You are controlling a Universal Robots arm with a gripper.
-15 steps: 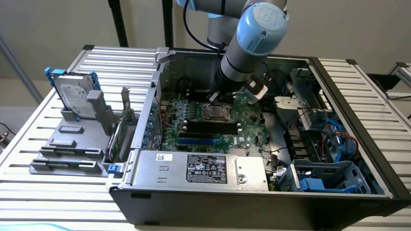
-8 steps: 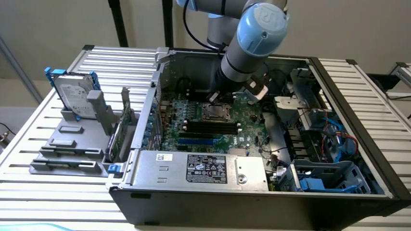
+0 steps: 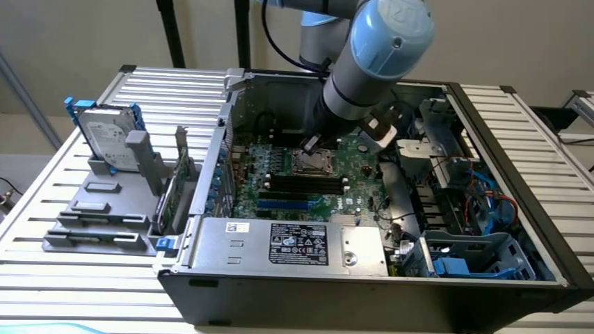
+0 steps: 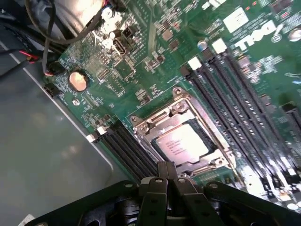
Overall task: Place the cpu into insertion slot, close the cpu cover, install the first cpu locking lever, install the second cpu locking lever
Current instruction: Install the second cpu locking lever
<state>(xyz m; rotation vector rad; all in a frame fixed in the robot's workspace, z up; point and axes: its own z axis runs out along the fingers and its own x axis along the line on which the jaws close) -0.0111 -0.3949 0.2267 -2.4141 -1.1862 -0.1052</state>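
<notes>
The cpu (image 4: pixel 181 143), a pale square chip, lies flat in the insertion slot (image 3: pixel 314 164) on the green board. The cpu cover (image 4: pixel 151 123), a silver metal frame, lies down around it, and the chip's face shows through the cut-out. My gripper (image 4: pixel 167 170) is shut, its dark fingertips pressed together with nothing visible between them, right at the socket's metal edge. In the exterior view the gripper (image 3: pixel 311 147) hangs just over the far side of the socket, inside the open computer case. I cannot make out how the locking levers stand.
Black memory slots (image 4: pixel 235 94) run along both sides of the socket. A coin battery (image 4: pixel 78 80) and cables sit nearby. The power supply box (image 3: pixel 288 243) lies at the case front, a blue drive cage (image 3: pixel 474 257) at the exterior view's right, and a hard drive (image 3: pixel 104 132) on a grey stand at its left.
</notes>
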